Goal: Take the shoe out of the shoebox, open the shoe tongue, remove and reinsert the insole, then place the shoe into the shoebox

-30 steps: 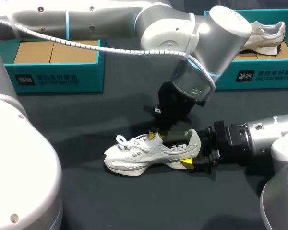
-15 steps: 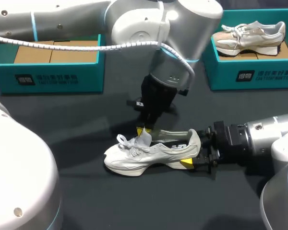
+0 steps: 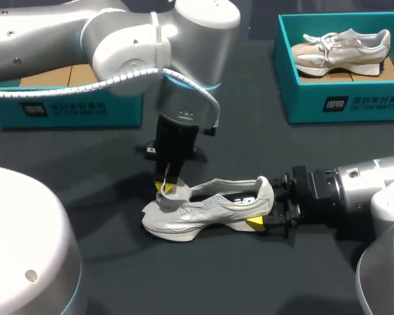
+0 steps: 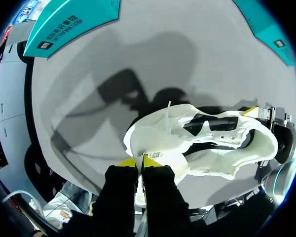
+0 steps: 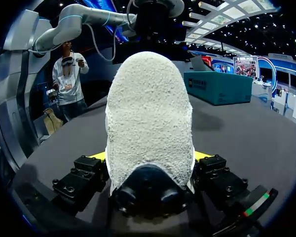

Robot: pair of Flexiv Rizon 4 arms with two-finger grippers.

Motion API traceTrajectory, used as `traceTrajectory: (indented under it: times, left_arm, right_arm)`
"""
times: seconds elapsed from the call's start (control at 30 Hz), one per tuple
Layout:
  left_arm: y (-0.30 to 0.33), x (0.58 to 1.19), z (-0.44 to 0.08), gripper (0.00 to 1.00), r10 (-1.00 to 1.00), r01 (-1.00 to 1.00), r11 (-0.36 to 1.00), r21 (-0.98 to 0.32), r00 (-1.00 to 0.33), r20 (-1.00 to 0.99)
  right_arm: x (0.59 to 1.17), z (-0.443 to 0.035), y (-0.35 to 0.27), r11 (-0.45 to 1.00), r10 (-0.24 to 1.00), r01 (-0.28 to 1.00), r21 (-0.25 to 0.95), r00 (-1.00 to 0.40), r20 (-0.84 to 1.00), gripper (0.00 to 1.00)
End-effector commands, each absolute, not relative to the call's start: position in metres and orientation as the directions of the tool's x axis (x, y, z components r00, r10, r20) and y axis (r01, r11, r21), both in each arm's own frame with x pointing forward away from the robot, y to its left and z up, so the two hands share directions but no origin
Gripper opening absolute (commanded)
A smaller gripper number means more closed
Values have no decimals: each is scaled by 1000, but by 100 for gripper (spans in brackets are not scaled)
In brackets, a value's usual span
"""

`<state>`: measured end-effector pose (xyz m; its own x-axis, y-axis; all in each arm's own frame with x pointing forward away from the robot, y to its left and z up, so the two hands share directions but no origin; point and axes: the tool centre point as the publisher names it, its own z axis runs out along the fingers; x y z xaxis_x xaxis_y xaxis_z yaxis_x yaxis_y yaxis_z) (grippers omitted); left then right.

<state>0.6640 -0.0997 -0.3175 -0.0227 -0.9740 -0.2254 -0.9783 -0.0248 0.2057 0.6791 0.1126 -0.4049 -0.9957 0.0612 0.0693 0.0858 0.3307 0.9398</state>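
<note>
Here we are at the near middle of the table: the white shoe sits on its sole, toe towards the left edge. Our right pincer comes in low from the right edge, clenched on the heel, a yellow tip on either side. Our left pincer hangs down from above, nipped tight on the tongue, which is folded forward over the toe. One teal shoebox stands by the far-left corner. Another shoebox by the far-right corner holds a second shoe.
</note>
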Motion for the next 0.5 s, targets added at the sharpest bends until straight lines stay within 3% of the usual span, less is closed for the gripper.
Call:
traceTrajectory:
  times: [0.03, 0.4, 0.5]
  left_arm:
    - [-89, 658, -328, 20, -994, -983, -16, 184, -4, -106]
    - [-73, 653, -340, 43, -986, -982, 32, 184, -62, -155]
    - [-66, 654, -346, 45, -981, -983, 41, 178, -73, -177]
  right_arm:
    - [678, -405, 112, 336, 62, 87, 938, -996, 70, 0]
    - [678, -405, 112, 336, 62, 87, 938, -996, 70, 0]
    - [678, -405, 112, 336, 62, 87, 938, -996, 70, 0]
